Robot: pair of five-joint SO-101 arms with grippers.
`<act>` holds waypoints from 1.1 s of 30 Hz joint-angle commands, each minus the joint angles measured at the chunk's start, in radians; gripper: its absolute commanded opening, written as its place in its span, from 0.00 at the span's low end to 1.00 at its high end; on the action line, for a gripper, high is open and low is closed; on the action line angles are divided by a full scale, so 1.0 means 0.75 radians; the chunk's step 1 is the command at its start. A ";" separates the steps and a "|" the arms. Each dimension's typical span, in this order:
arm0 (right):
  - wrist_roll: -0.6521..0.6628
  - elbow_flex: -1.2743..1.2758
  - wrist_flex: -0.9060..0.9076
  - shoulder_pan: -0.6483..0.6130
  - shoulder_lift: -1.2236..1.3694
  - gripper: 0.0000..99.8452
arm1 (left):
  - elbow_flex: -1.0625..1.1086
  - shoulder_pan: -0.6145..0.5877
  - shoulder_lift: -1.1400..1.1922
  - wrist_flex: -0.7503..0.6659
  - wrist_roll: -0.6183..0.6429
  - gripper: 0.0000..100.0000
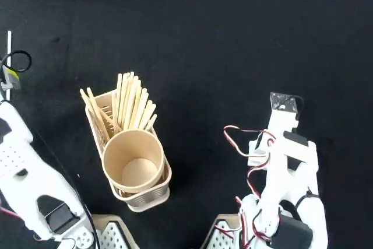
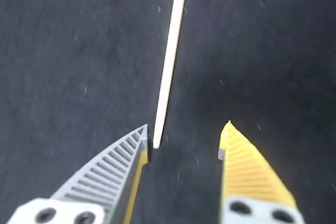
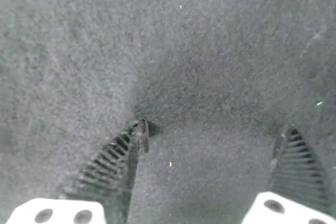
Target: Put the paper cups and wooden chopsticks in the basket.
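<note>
One wooden chopstick lies loose on the black cloth, out at the far left edge of the table and well apart from the basket. My left gripper hangs over it, released, with nothing between the jaws. The stick's near end sits just beside the grey fingertip, inside the gap, and the stick runs straight away from the claw. The basket stands left of centre. A paper cup sits in it mouth up at the near end, with a bundle of chopsticks fanned out behind the cup. My right gripper is released too, its fingers spread over bare cloth, to the right of the basket and apart from it.
</note>
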 commanded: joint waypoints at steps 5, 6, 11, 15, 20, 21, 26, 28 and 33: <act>0.010 0.005 0.002 0.010 -0.019 0.38 | -0.584 0.001 0.518 0.035 -0.016 0.16; 0.010 0.005 0.002 0.010 -0.019 0.38 | -0.635 -0.001 0.559 0.043 -0.016 0.14; 0.010 0.005 0.002 0.012 -0.019 0.38 | -0.920 -0.017 0.661 0.229 -0.016 0.03; 0.010 0.005 0.002 0.012 -0.019 0.38 | -1.173 -0.017 0.671 0.473 -0.008 0.03; 0.010 0.005 0.002 0.012 -0.019 0.38 | -1.081 -0.026 0.567 0.473 0.072 0.03; 0.010 0.005 0.002 0.012 -0.019 0.38 | -1.001 -0.030 0.536 0.475 0.086 0.03; 0.010 0.005 0.002 0.014 -0.019 0.38 | -0.210 -0.036 0.145 0.471 0.088 0.03; 0.010 0.005 0.000 0.012 -0.019 0.38 | 0.195 -0.019 -0.086 0.456 0.063 0.03; 0.010 0.005 0.000 0.012 -0.019 0.38 | 1.161 0.060 -0.675 0.076 -0.018 0.03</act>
